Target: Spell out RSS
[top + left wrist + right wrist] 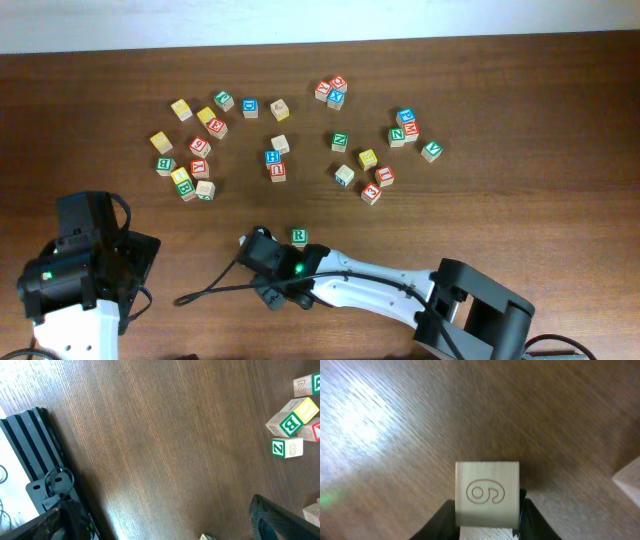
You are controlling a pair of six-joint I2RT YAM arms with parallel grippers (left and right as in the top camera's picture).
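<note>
1. The R cube (299, 236) stands on the counter (500, 220) near the front, well apart from the scattered cubes, and sits beside the right pincer (487, 510).
2. The right pincer is narrow, with both fingers (445, 517) pressed against another cube's sides. A plain face with an engraved 6 or 9 looks toward the wrist camera.
3. The yellow-faced cubes (367, 158) lie in the scatter, and their letters are too small to read.
4. The left pincer (170, 527) is spread wide over bare wood and holds nothing.

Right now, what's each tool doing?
Left tool: open, holding nothing.
Right tool: closed on a wooden cube with an engraved numeral.
</note>
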